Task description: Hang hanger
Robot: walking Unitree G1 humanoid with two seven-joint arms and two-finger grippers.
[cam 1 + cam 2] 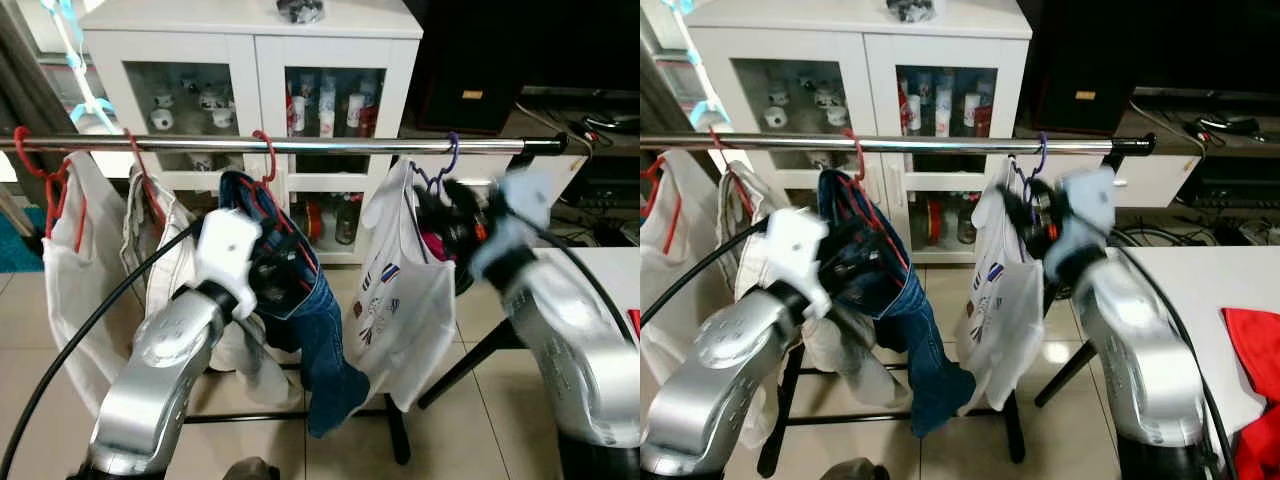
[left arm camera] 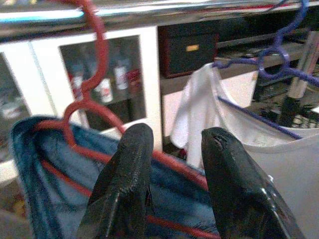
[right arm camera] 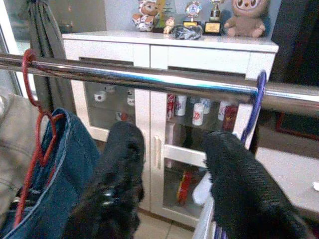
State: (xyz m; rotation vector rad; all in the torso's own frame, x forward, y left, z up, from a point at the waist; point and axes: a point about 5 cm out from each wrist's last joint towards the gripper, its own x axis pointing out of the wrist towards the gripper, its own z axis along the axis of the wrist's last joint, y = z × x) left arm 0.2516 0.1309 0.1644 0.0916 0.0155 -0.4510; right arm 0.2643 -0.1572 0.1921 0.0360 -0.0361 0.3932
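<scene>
Rail (image 1: 330, 146) runs across my view, white cabinet (image 1: 250, 60) behind. Far left, white garments hang on red hooks. Next, my left gripper (image 2: 172, 164), fingers spread and pinching nothing, sits just in front of the red hanger (image 1: 265, 160) carrying the jeans (image 1: 310, 320); its hook is over the rail. Further right, the purple hanger (image 1: 445, 160) with the white printed shirt (image 1: 400, 300) is hooked on too. Right gripper (image 3: 172, 174) is spread, empty, just below the rail beside that purple hook. Risk as I judge it: either arm catching cloth or hook on pulling away, dragging a hanger off the rail.
</scene>
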